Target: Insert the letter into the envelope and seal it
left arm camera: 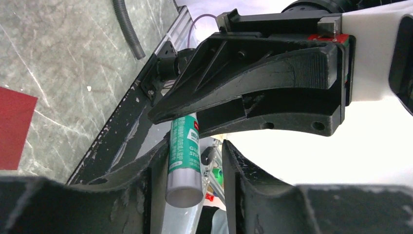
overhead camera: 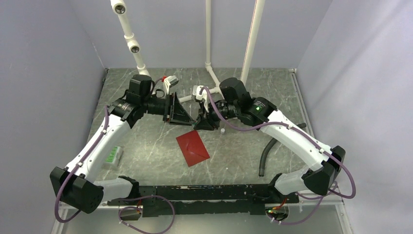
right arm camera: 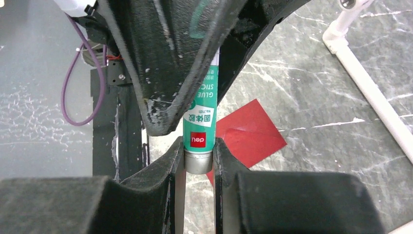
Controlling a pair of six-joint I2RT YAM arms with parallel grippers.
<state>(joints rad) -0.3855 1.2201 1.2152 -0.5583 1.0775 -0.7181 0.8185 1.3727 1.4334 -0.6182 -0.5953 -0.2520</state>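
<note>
The dark red envelope lies flat on the marbled table, flap side up, and also shows in the wrist views as the envelope and the envelope. The letter is not in view. Both grippers meet in the air behind the envelope. My right gripper is shut on the lower end of a green glue stick. My left gripper is open around the other end of the glue stick, which rests against one finger with a gap to the other.
A green-and-white packet lies at the left by the left arm. A black hose curves at the right front. White pipes stand at the back. A small white piece lies near the envelope.
</note>
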